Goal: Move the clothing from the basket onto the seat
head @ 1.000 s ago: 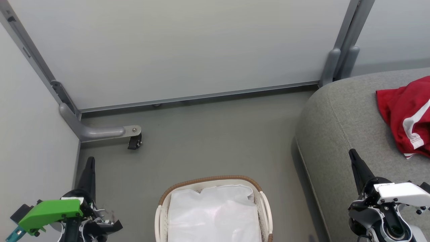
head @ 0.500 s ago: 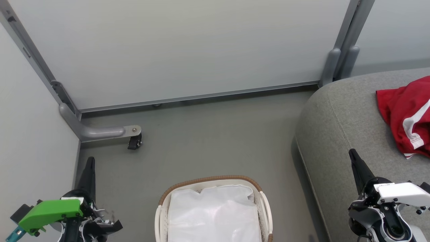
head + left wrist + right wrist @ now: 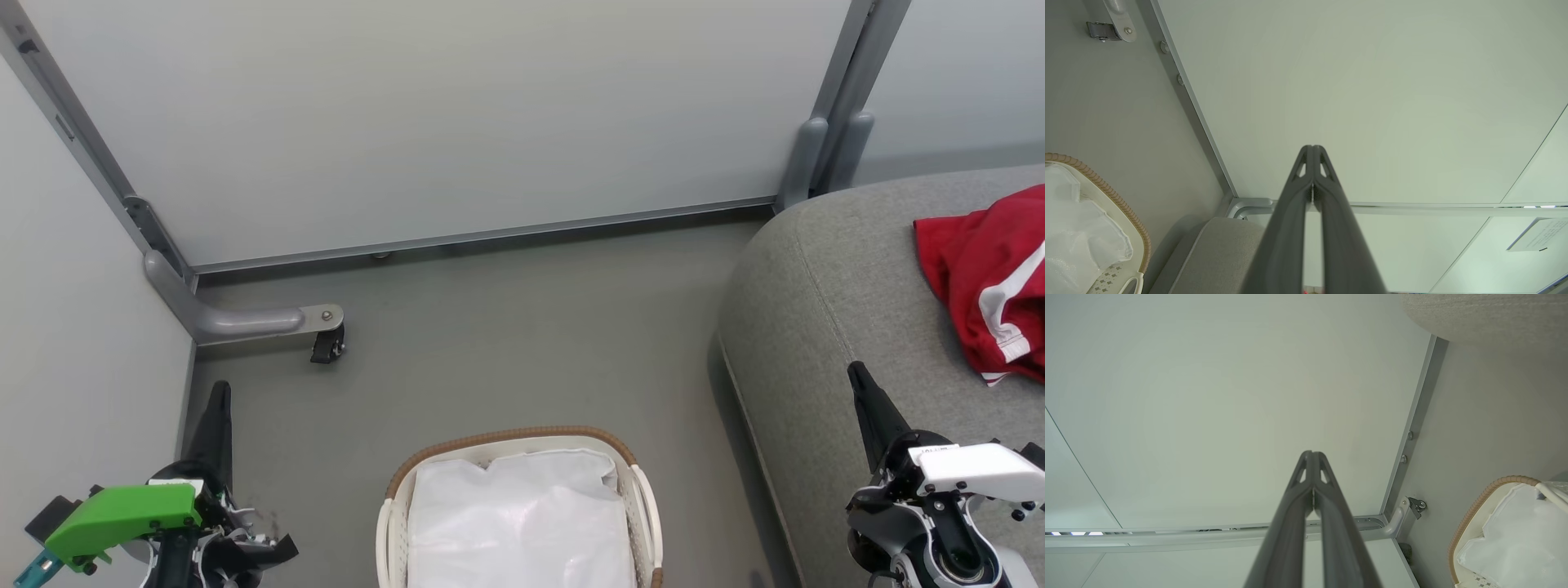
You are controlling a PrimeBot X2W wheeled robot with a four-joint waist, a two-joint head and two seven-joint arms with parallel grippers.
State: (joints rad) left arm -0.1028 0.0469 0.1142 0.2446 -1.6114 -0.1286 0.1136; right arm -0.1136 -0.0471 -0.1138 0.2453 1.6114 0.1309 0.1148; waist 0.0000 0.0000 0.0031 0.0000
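**Red clothing [image 3: 984, 282] on seat [image 3: 816, 310]; basket [image 3: 510, 435] looks emptied**

The red clothing lies on the grey seat. The basket on the floor [image 3: 506, 327] holds a white liner [image 3: 522, 523], no red visible. The left tool [image 3: 219, 390] and right tool [image 3: 857, 376] are pressed together, pinching nothing. Best now: peek under the liner (something may hide). One basket, one seat, one red heap, two tools.

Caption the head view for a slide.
Red white-striped clothing rests on the grey upholstered seat; brown-rimmed white plastic basket holds white lining.
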